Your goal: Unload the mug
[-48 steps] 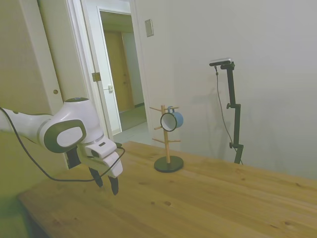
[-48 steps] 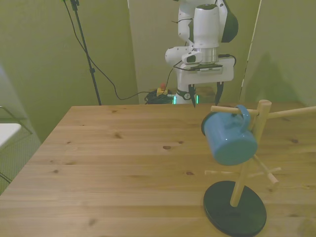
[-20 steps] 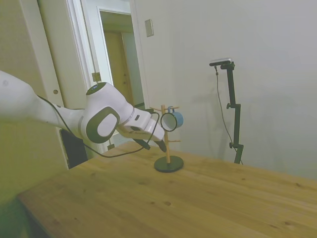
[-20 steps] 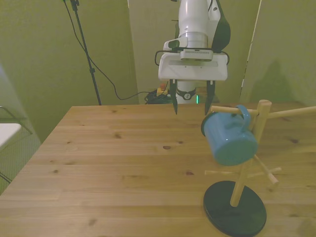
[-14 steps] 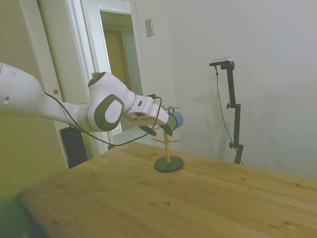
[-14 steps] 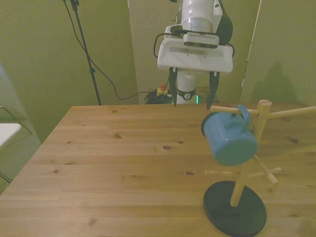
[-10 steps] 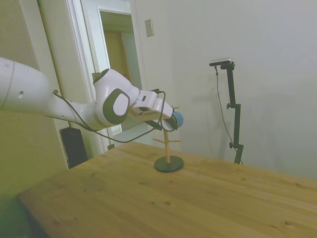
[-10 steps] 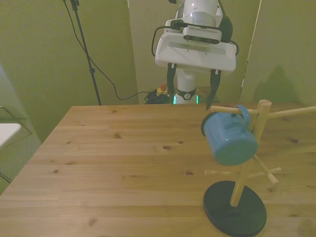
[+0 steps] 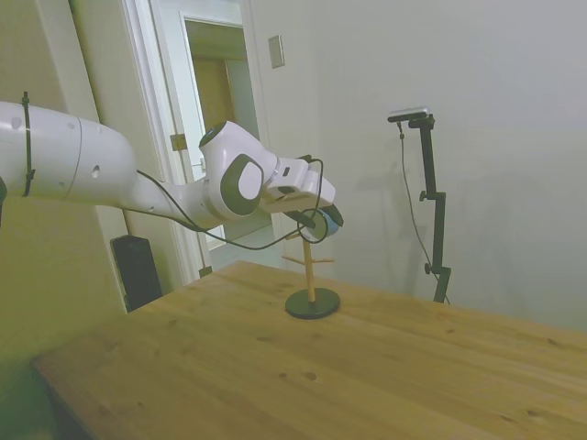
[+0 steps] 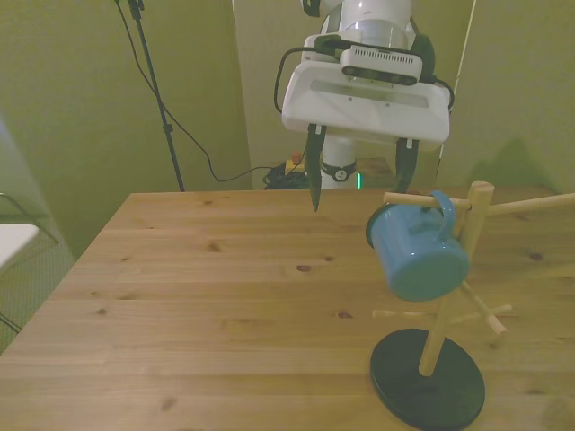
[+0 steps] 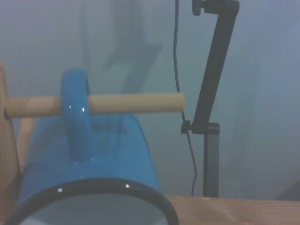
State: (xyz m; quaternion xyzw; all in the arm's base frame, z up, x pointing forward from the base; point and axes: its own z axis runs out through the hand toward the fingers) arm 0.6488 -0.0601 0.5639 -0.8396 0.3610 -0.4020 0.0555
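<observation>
In the side view the white arm's claw [image 9: 316,220] covers part of the small light-blue enamel mug [image 9: 328,223]. In the wrist view the mug's [image 11: 84,159] dark rim and white inside are cut off by the picture's edge, and the whole close-up is soft. In the front view the wooden peg tree's [image 10: 472,242] long peg runs off the front view's right edge, and its black round base [image 10: 422,377] is clipped at the bottom.

One mug [image 10: 416,254], one wooden mug tree [image 10: 440,334], one table [image 10: 207,305], and one arm [image 9: 110,179].
</observation>
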